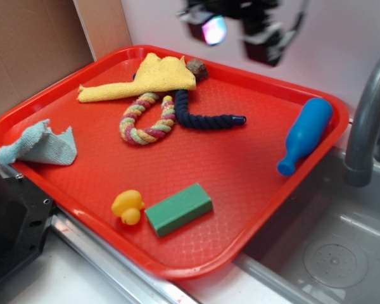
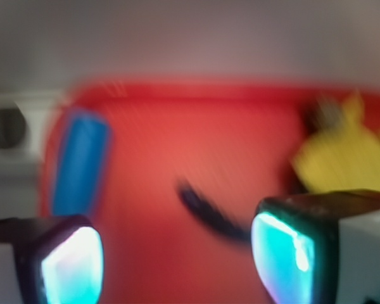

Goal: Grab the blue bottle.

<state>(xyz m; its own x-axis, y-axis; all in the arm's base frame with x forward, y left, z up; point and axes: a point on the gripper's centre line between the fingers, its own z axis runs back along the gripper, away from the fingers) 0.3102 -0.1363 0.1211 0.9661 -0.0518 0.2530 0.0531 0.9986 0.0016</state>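
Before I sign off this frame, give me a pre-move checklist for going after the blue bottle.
1. Blue bottle located, lying along the tray's right rim: ok.
2. Space around the bottle free of other items: ok; navy rope lies apart.
3. Gripper fingers spread, nothing between them: ok.
4. Gripper above the bottle: not ok; it hangs over the tray's far edge.
5. Wrist view sharp enough to aim: not ok, blurred.

You have bare red tray (image 1: 240, 164) all along the blue bottle (image 1: 306, 133) on its inner side. The tray rim hugs its far side, and the grey faucet (image 1: 367, 120) stands near it. The navy rope (image 1: 206, 117) lies well apart.
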